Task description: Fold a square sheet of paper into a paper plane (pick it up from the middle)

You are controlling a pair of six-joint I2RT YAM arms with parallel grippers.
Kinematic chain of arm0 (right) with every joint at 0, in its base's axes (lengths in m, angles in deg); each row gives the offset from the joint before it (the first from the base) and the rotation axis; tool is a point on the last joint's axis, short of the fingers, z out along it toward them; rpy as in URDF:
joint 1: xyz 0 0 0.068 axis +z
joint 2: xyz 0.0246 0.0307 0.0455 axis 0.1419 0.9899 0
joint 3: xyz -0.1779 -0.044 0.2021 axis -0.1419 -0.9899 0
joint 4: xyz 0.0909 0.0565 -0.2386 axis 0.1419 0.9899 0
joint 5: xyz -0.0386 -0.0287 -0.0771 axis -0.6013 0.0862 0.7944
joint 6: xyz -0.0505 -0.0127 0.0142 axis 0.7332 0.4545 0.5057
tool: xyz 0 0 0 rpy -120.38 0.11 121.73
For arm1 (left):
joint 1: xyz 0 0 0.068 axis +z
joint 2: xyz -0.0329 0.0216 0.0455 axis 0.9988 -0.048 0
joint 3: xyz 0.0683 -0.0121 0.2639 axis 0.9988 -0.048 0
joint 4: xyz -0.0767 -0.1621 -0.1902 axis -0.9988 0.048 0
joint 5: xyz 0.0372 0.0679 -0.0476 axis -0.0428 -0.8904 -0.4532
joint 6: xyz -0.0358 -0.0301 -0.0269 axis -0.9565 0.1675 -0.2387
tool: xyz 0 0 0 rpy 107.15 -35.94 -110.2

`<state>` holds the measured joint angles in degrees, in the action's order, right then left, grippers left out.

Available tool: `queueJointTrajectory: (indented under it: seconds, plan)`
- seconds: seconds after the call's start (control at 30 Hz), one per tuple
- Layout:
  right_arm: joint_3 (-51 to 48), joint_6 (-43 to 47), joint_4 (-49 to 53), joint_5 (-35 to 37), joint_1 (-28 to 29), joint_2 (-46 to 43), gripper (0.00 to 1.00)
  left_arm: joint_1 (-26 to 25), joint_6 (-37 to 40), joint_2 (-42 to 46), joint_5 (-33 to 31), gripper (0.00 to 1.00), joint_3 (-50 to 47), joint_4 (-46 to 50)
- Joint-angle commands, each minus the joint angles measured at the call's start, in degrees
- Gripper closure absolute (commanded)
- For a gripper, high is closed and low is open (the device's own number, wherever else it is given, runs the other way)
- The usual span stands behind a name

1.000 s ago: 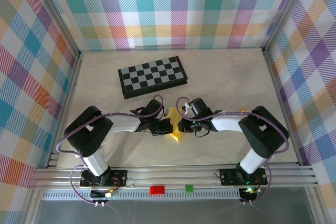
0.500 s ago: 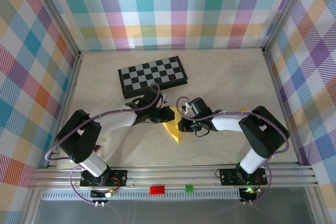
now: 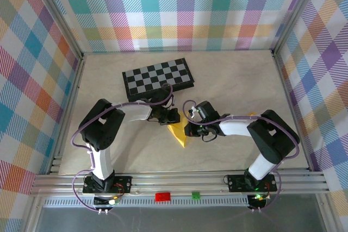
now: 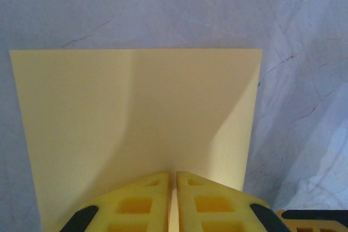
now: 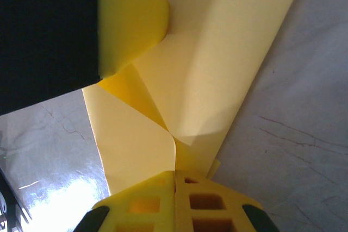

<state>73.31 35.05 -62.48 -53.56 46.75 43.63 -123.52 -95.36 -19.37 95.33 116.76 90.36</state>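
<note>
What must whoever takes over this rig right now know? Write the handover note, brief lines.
Left pincer: slightly open over the thin yellow paper sheet, which spreads out ahead of it.
Right pincer: shut on the sheet's layered part, where the creases meet.
Where: the paper sits over the pale table between both pincers, nearer the arms than the black-and-grey chessboard.
Done: several folds are in; from above the paper tapers to a point toward the arms.
Left: it is no slim dart yet; the further folds probably remain.
</note>
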Motion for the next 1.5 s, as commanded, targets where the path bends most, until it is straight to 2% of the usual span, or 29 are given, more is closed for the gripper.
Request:
queueJointTrajectory:
  seconds: [0.0,0.73,1.07,1.27,1.47]
  plan:
    - [0.88,0.83,0.07,0.67,-0.09,-1.31,0.97,-0.20,1.92,-1.90,-1.61,0.88,-0.19,4.14]
    - [0.33,0.31,-0.32,0.85,-0.09,-0.06,0.96,-0.20,2.67,-0.76,-2.58,0.89,0.39,5.23]
    - [-0.25,-0.02,-0.45,1.38,-0.09,1.20,0.96,-0.20,3.63,5.59,-2.65,0.85,2.60,6.19]
    - [-0.34,-0.08,-0.73,1.29,-0.09,1.37,0.96,-0.20,1.65,11.58,-0.04,0.84,-1.17,3.55]
    - [-0.46,-0.16,-1.07,1.20,-0.14,1.76,0.96,-1.92,-4.00,14.67,5.84,0.88,-9.15,-5.03]
